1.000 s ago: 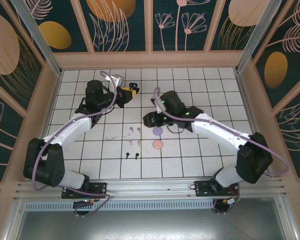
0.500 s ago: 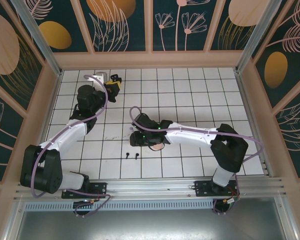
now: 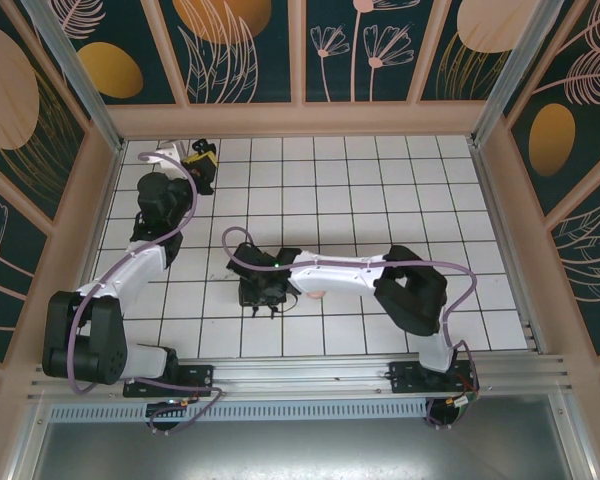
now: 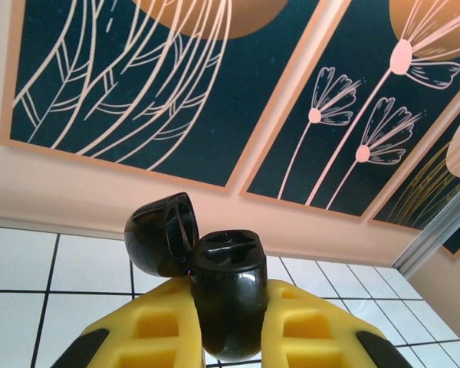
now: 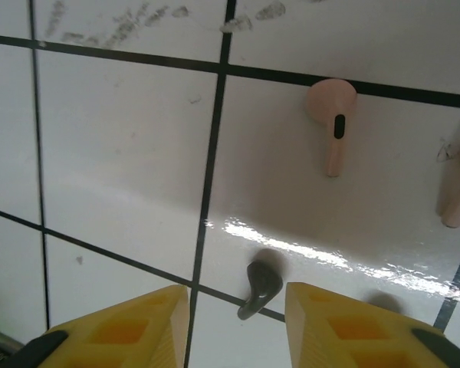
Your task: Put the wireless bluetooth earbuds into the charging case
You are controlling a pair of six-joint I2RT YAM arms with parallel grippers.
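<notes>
Earbud (image 5: 259,287), black, lies between the parted fingers of the right gripper (image 5: 236,307).

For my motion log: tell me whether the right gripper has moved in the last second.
Yes. Seen from above, the right gripper swung toward the near edge, from beyond the pink case to its left, over a black earbud.

You have a white tiled table (image 3: 380,180); dark floral wall panels (image 3: 245,55) stand along its far edge, and grey smudges (image 5: 123,29) mark its tiles.
</notes>
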